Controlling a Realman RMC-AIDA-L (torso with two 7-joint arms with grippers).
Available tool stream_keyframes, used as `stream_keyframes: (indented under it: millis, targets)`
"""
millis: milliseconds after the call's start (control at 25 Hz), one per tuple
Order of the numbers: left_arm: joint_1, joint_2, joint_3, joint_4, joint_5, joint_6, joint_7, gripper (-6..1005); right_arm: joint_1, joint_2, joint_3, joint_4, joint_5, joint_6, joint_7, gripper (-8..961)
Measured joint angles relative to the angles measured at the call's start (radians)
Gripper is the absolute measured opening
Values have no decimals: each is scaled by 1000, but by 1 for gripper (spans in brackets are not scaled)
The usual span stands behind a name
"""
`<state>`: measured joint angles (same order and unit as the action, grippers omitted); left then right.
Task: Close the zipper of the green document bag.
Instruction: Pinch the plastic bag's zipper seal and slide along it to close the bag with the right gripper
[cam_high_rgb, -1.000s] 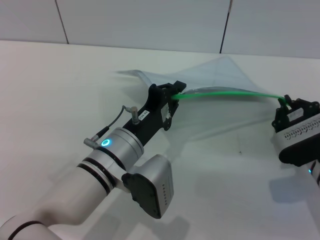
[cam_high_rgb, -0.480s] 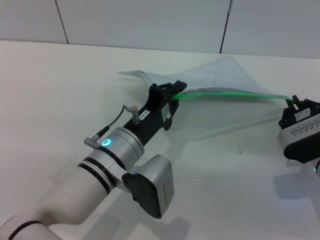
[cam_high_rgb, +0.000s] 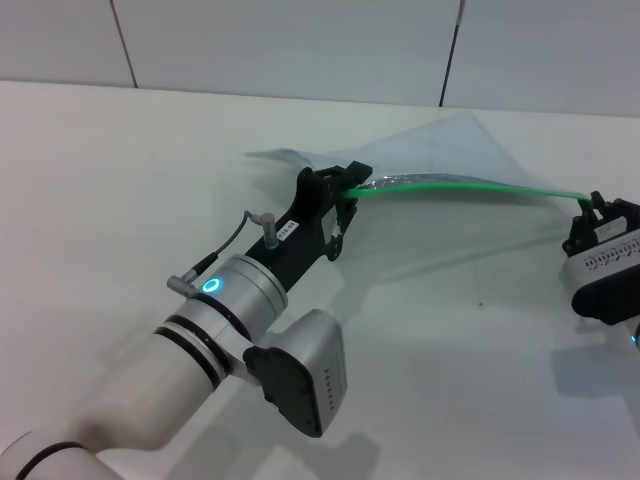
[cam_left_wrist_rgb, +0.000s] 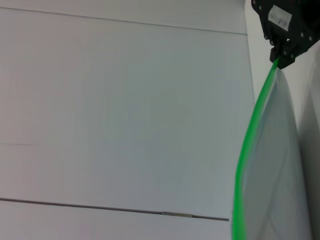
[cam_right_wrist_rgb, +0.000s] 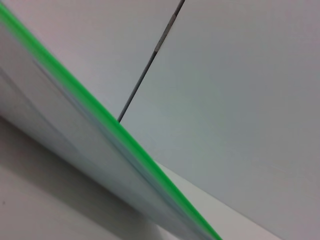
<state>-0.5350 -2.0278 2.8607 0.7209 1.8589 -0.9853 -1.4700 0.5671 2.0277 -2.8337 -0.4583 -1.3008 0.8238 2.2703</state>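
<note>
The green document bag (cam_high_rgb: 440, 150) hangs lifted off the table, a translucent pale sheet stretched between both arms. Its zipper (cam_high_rgb: 470, 185) runs as a thin bright green strip along the near edge, almost taut. My left gripper (cam_high_rgb: 352, 190) is shut on the strip's left end. At the right end, my right gripper (cam_high_rgb: 590, 207) is shut on the strip; the slider is hidden between its fingers. In the left wrist view the zipper (cam_left_wrist_rgb: 247, 150) leads up to the right gripper (cam_left_wrist_rgb: 284, 59). The right wrist view shows the zipper (cam_right_wrist_rgb: 100, 112) crossing diagonally, with the bag (cam_right_wrist_rgb: 50, 135) beside it.
A white table (cam_high_rgb: 120, 180) spreads under and around the bag. A pale panelled wall (cam_high_rgb: 300, 40) with dark seams rises behind it. My left arm's wrist camera housing (cam_high_rgb: 300, 375) sits low in the foreground.
My right gripper has moved slightly to the right, still shut on the zipper, and the green strip is still a nearly taut line. The left gripper has stayed in place.
</note>
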Motion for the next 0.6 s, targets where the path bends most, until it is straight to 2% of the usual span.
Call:
stream_keyframes:
  millis: [600]
  targets:
    - [10, 0, 0, -8, 57, -18, -30, 71, 8, 4, 7, -8, 23, 7, -12, 183]
